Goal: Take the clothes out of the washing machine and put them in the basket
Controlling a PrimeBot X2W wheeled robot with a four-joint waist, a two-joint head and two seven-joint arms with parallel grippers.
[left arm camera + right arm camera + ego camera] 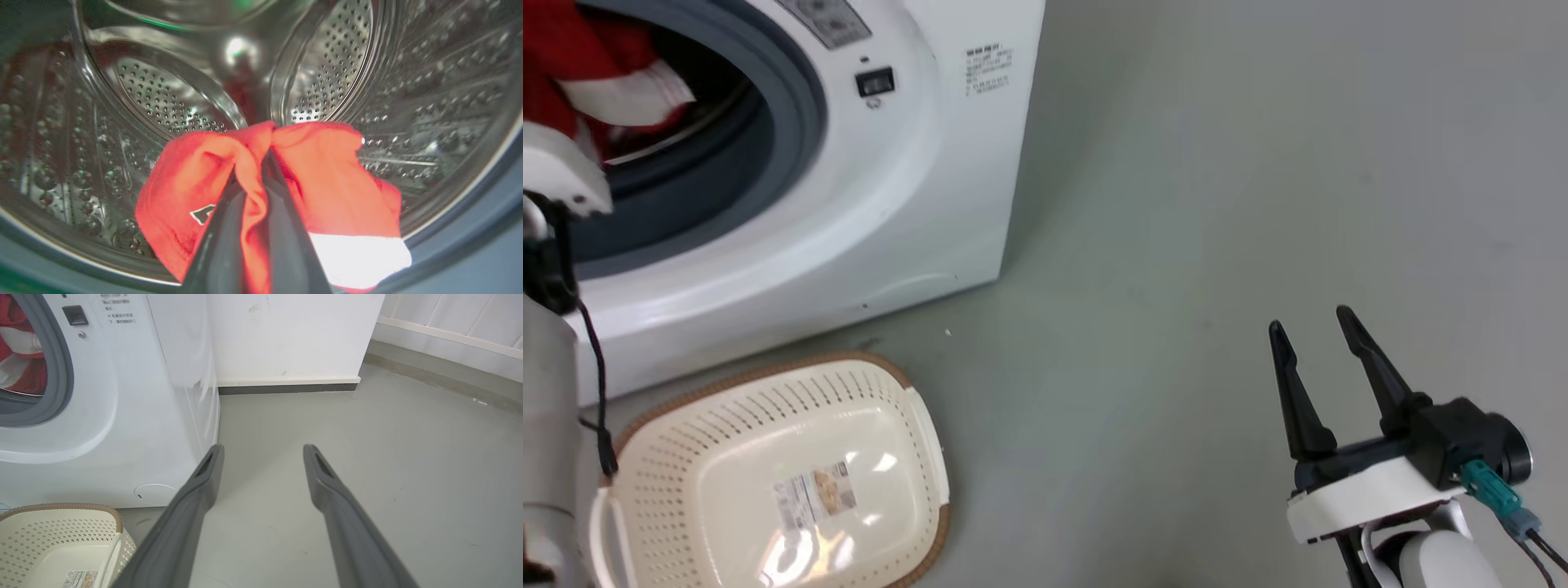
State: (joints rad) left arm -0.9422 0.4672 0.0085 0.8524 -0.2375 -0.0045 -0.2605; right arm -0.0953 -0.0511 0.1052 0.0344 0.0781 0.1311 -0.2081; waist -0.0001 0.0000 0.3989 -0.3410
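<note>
The washing machine (907, 171) stands at the upper left of the head view, its grey-ringed porthole open. Red clothes (572, 57) with a white band hang in the porthole. In the left wrist view my left gripper (253, 163) is shut on a fold of the red clothes (327, 183), held in front of the perforated steel drum (163, 98). The cream basket (915, 433) sits on the floor below the machine, with a paper label on its base. My right gripper (1311, 322) hovers open over bare floor at the lower right, holding nothing.
Grey floor (1217, 204) spreads to the right of the machine. A white wall with a dark skirting (286, 388) runs behind it. My left forearm (547, 425) stands at the left edge beside the basket.
</note>
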